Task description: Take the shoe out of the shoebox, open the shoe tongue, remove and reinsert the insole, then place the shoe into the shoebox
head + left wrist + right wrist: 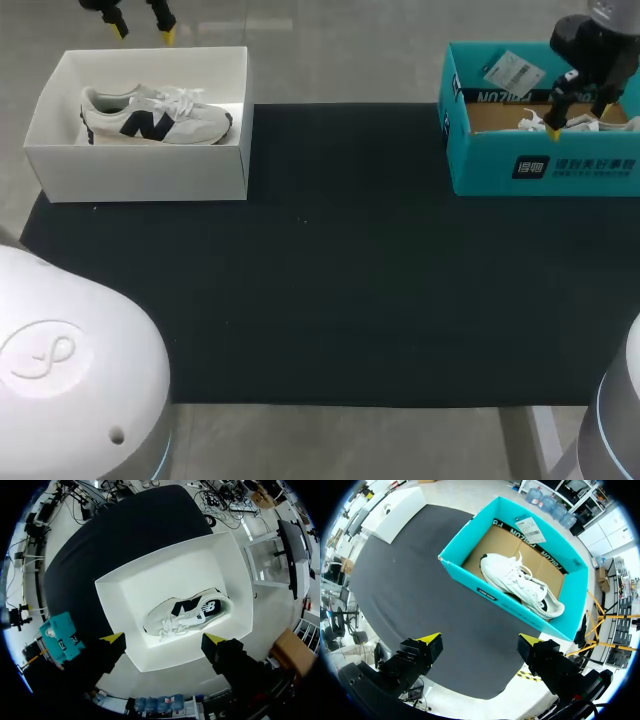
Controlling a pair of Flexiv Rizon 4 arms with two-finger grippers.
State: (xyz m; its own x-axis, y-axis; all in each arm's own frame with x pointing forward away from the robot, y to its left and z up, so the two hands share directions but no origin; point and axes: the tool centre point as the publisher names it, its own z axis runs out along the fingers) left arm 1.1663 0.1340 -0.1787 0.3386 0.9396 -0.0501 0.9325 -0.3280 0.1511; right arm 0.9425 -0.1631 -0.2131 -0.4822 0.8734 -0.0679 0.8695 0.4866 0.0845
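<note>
Two shoeboxes stand on the black mat [320,290]. The white box [140,170] at the far left holds a white and grey sneaker [155,115] with a dark side logo, lying on its side. My left gripper [143,30] hangs open above that box's far edge; its wrist view looks down on the sneaker [187,615] inside the white box [145,585], well clear of the gripper [164,639]. The teal box [545,165] at the far right holds a white shoe [520,582]. My right gripper [580,120] is open above it, not touching.
The teal box [470,577] has a paper label on its far inner wall. The white box [400,505] shows far off in the right wrist view, the teal box [60,637] beside the left gripper's finger. Bare mat lies between the boxes and toward the front.
</note>
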